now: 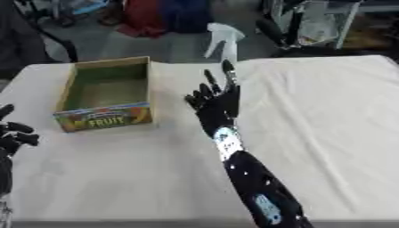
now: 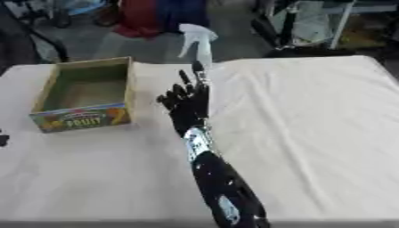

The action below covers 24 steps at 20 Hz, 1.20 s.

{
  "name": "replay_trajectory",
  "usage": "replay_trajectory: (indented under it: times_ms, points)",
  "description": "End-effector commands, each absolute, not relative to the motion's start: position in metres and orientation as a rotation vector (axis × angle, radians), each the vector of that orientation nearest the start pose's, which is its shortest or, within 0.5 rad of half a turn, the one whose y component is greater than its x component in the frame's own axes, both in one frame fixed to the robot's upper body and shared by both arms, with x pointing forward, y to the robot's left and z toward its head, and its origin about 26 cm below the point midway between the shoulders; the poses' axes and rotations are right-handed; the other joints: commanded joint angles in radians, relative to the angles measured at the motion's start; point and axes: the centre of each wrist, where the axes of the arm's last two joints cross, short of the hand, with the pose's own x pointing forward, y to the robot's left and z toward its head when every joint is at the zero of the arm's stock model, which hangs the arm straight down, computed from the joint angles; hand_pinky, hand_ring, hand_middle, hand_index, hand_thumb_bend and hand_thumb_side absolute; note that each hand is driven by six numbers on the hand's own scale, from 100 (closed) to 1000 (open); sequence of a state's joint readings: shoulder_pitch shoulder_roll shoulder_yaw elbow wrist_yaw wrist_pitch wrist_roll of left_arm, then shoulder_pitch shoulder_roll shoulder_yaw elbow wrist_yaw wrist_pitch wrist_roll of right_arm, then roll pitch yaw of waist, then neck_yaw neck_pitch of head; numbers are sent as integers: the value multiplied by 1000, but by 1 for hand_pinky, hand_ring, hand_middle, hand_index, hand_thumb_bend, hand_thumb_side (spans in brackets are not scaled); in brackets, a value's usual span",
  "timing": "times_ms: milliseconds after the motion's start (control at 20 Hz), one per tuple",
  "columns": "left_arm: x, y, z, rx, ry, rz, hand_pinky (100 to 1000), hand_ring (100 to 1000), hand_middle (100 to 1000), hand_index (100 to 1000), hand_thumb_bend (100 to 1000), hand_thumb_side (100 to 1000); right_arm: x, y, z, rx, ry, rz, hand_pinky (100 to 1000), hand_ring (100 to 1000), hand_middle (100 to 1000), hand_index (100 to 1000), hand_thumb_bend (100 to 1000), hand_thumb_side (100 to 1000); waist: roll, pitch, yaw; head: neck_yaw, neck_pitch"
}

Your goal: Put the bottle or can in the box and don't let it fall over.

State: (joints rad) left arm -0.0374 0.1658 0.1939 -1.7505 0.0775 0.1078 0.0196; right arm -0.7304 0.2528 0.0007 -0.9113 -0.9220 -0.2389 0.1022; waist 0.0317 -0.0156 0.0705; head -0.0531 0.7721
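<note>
The spray bottle (image 1: 224,39) stands upright at the far edge of the bench (image 1: 327,116), to the right of the box (image 1: 107,94) and apart from it. It appears to be pale, translucent plastic with a white trigger head angled to the left; its lower body is hidden behind the right hand (image 1: 217,104), so its base and how it sits cannot be made out.

The right hand reaches up the middle of the bench toward the bottle, fingers partly curled, tips pointing at the bottle's lower part. Whether any fingertip touches it cannot be told; nothing is curled round it. By that reading the task is at its start: the bottle is not yet gripped, not lifted, and the box holds nothing visible. What is left is the grasp, the carry leftward, and setting the bottle down upright inside.

The box is an open-topped cardboard tray, rectangular, with plain brown-green inner walls and a printed front panel showing bright fruit colours and the word FRUIT. Its walls look low against the bottle's height, so a tall, top-heavy bottle would probably get little support from them.

The bench is covered with a smooth cream cloth, slightly creased. The right arm is glossy black with a silver wrist band. The left hand (image 1: 11,136) shows at the lower left edge, idle, its dark fingers half open and holding nothing.
</note>
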Motion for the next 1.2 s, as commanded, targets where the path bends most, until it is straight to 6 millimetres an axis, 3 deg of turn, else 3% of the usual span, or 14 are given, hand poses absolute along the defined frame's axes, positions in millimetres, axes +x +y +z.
replay_trajectory:
  times_ms: [50,200,900,1200]
  points:
    - [282,321,70,206,-1725,63,671,373,429,891,551,996,417,-35,69,1137,-1511,-594,386,205,268,1000,374,651,5,-6,4,-10,-2]
    - [283,320,69,201,-1724,59,671,373,429,891,551,996,421,-36,72,1120,-1518,-606,395,197,260,1000,371,683,4,-8,9,-18,-2]
    - [285,317,71,184,-1729,48,670,372,429,891,552,994,440,-61,66,976,-1559,-696,387,170,231,1000,380,666,4,-12,32,-51,-2]
    - [285,317,71,178,-1730,44,670,372,429,891,554,994,453,-72,87,979,-1631,-692,401,173,231,1000,374,654,4,-15,42,-59,-2]
